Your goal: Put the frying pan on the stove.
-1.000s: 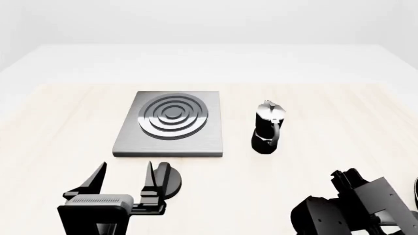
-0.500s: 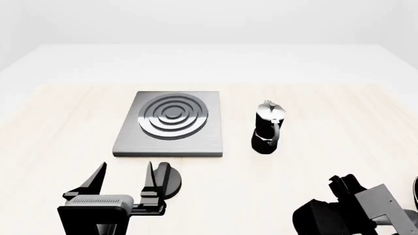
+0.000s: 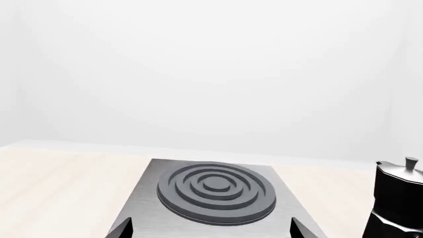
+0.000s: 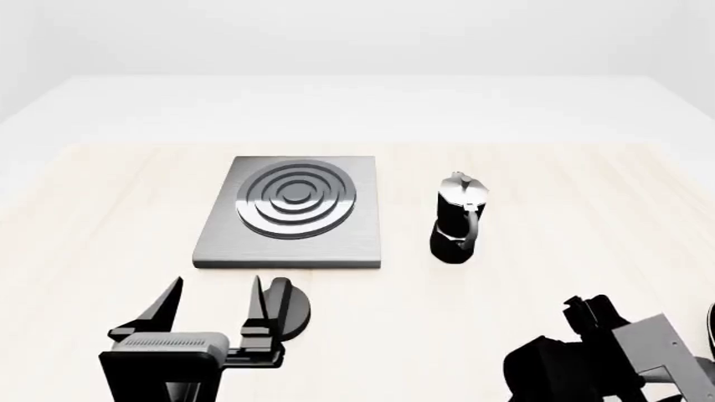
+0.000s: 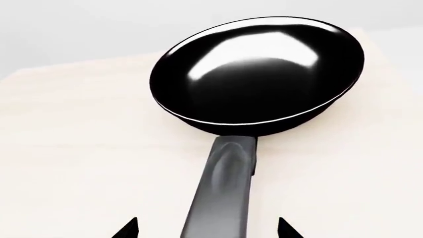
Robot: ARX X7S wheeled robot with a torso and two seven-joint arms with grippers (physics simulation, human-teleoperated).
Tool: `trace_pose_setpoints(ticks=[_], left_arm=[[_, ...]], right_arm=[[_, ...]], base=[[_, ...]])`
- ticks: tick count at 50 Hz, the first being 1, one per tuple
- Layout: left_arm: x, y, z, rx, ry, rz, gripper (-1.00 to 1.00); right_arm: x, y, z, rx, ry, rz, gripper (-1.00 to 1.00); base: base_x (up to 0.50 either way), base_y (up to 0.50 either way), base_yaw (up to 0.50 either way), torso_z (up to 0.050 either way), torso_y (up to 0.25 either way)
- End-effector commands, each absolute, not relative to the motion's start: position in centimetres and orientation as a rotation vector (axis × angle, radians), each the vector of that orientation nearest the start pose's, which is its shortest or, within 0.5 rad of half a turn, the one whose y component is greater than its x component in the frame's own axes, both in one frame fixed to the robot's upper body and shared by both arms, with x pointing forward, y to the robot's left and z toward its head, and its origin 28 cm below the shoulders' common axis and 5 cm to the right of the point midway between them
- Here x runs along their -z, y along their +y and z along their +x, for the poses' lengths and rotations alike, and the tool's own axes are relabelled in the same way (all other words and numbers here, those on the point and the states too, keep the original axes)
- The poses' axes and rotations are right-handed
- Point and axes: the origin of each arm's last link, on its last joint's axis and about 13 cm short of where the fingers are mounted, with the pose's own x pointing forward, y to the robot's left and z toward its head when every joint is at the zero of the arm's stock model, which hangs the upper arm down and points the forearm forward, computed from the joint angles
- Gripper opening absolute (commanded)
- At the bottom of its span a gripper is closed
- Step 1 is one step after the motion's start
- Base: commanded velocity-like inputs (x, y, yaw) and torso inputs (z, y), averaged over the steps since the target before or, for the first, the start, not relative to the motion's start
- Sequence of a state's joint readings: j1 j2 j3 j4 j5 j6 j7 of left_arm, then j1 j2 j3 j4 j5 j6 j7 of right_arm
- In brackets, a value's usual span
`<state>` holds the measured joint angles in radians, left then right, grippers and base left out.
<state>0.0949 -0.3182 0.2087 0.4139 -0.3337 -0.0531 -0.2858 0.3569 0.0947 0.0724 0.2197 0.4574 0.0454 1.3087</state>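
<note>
Pale wooden table (image 4: 581,193); white walls.

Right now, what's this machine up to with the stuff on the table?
It is about to pick up the frying pan. The open right gripper hangs with its fingertips either side of the pan's long handle, not yet gripping it. The stove sits bare farther off, with a moka pot to its right. The left gripper waits open in front of the stove, holding nothing.

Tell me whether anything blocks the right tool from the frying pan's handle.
Nothing visible does. In the right wrist view the frying pan lies on bare table, its handle running straight toward the open right tool.
</note>
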Motion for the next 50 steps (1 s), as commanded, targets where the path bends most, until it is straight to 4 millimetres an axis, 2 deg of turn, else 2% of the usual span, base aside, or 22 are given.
trace_pose_setpoints(ticks=[1,12,13,25,35,50], left_arm=[[-7.3,21.3,18.3,0.040,-0.167,-0.088,1.00],[-7.3,21.3,18.2,0.040,-0.168,-0.086,1.00],[-7.3,21.3,18.2,0.040,-0.168,-0.086,1.00],[-7.3,21.3,18.2,0.042,-0.169,-0.085,1.00],[-7.3,21.3,18.2,0.041,-0.169,-0.086,1.00],[-7.3,21.4,18.2,0.039,-0.171,-0.084,1.00]], right_arm=[[-5.4,-13.2,29.0,1.359,0.171,0.414,1.00],[-5.7,-13.3,29.2,1.378,0.172,0.429,1.00],[-5.7,-13.2,29.2,1.374,0.171,0.434,-1.00],[-6.2,-13.2,28.7,1.352,0.144,0.423,-1.00],[-7.9,-12.8,28.0,1.311,0.068,0.406,-1.00],[-9.1,-11.8,27.4,1.216,-0.038,0.288,-1.00]], base=[[0.00,0.00,0.00,0.000,0.000],[0.00,0.00,0.00,0.000,0.000],[0.00,0.00,0.00,0.000,0.000],[0.00,0.00,0.00,0.000,0.000],[0.00,0.00,0.00,0.000,0.000],[0.00,0.00,0.00,0.000,0.000]])
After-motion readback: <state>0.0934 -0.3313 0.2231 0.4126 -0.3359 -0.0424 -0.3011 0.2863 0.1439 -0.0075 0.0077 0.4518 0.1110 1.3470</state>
